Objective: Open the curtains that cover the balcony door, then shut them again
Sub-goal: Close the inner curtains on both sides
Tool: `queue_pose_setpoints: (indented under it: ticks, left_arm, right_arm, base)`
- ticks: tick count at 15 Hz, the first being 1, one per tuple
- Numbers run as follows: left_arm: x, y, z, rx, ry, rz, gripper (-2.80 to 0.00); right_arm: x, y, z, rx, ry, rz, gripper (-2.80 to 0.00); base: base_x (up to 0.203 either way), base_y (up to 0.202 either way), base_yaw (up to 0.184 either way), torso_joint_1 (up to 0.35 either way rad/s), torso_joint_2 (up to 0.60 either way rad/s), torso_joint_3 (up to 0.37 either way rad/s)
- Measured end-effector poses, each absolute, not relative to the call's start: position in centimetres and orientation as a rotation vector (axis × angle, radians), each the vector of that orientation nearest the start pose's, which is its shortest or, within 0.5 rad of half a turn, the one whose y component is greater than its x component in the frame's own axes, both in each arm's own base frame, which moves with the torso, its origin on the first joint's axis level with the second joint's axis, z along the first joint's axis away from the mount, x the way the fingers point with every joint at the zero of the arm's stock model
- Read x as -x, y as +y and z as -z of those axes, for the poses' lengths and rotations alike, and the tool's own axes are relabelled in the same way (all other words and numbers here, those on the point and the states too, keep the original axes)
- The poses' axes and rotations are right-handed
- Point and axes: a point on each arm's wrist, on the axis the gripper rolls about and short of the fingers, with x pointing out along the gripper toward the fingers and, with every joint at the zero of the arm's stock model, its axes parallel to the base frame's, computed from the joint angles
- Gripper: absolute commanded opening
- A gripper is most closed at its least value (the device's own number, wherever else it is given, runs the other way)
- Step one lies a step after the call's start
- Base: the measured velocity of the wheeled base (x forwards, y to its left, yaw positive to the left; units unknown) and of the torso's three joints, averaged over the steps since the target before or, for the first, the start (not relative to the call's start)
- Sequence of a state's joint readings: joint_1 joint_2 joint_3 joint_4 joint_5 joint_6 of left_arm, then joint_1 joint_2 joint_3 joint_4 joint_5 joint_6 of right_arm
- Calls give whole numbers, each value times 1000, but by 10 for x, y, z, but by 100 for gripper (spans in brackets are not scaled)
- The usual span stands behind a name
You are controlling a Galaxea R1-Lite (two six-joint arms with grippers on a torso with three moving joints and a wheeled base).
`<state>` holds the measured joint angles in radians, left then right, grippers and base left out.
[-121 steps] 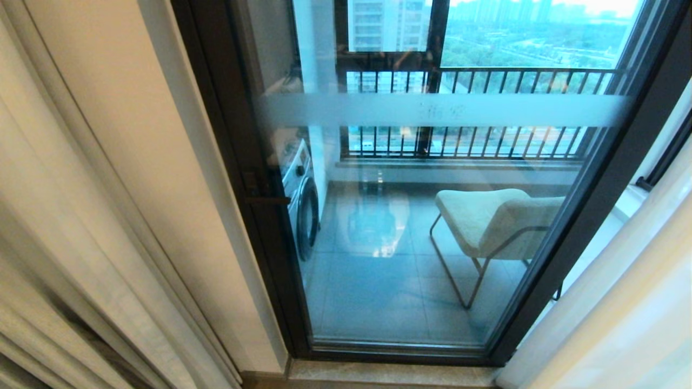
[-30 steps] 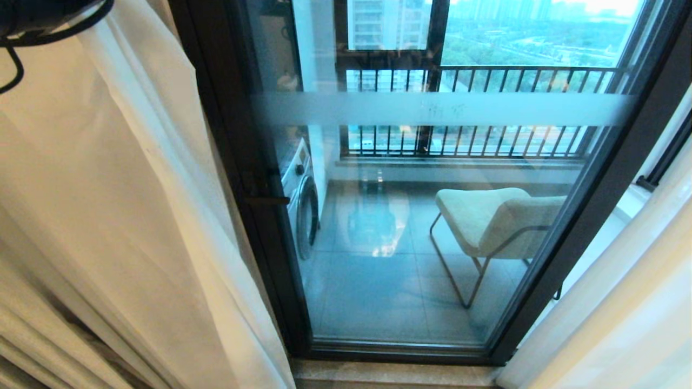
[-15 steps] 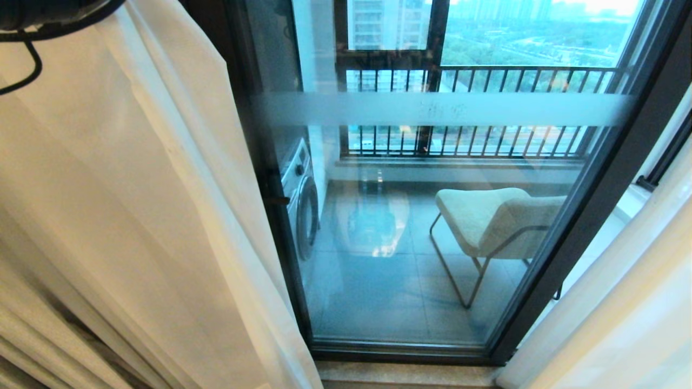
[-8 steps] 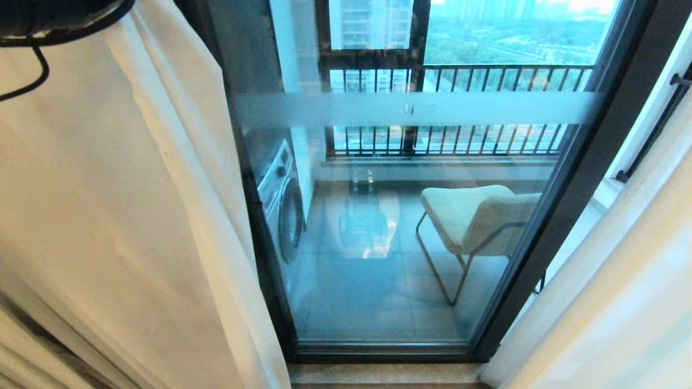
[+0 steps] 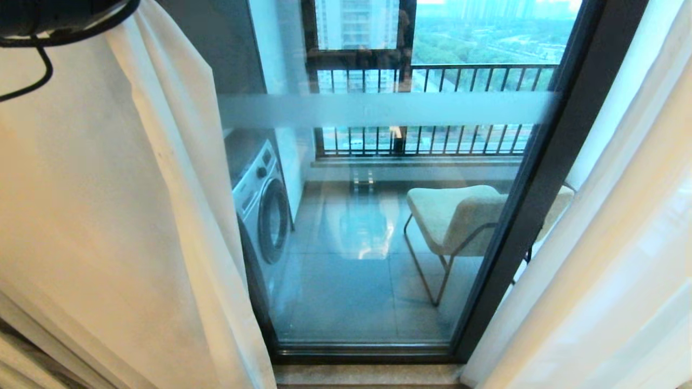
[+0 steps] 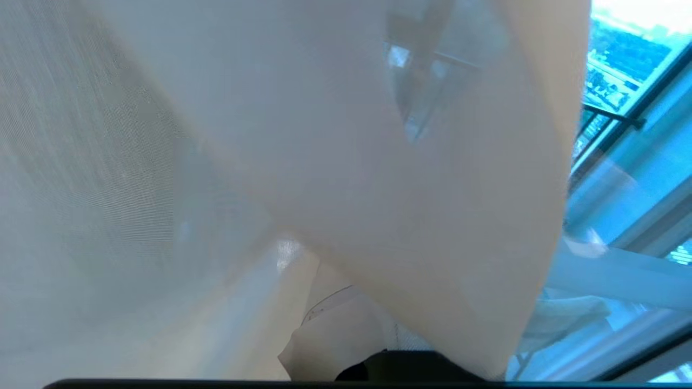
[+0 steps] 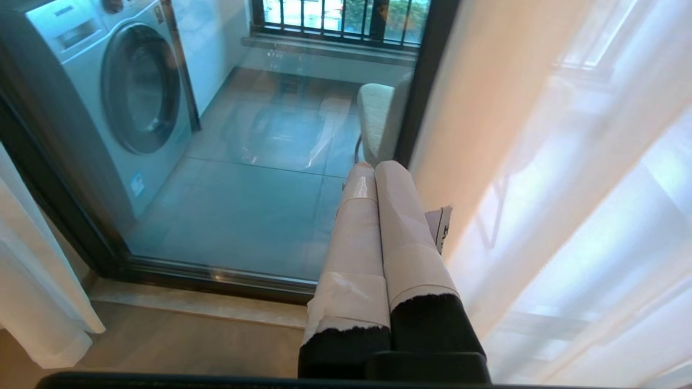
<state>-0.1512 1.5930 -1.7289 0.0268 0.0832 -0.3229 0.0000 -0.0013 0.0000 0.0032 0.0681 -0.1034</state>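
The head view looks forward and down at the balcony door (image 5: 378, 216). The left wrist view sits pressed against the curtains (image 6: 270, 162). The right wrist view, low, shares the washing machine (image 7: 108, 97) and chair (image 7: 376, 119).

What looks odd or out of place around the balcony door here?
Nothing damaged or spilled. The left curtain hangs askew, bunched toward the left arm at the top, draping slantwise across the balcony door.

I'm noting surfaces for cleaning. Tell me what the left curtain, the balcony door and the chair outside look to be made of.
Left curtain: thin woven fabric, matte cream-white; light glows through it and a fine weave shows in the left wrist view.
Balcony door: clear glossy glass with a frosted band, in a dark, probably metal, frame.
Chair: nubby cream upholstery, perhaps boucle, on thin metal-looking legs.
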Motion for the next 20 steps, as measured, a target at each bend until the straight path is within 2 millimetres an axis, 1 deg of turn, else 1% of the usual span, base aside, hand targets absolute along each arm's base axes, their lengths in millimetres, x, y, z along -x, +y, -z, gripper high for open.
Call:
queue_pose_setpoints:
  ticks: [13, 20]
  left_arm:
    - [-260, -38, -409, 336, -95, 83, -280]
    - [-260, -38, -409, 335, -93, 83, -280]
  right_arm:
    - [23, 2, -75, 103, -2, -68, -280]
    - [23, 2, -75, 103, -2, -68, -280]
  base:
    - [0, -191, 2, 3, 1, 3]
    - [0, -189, 4, 1, 3, 2]
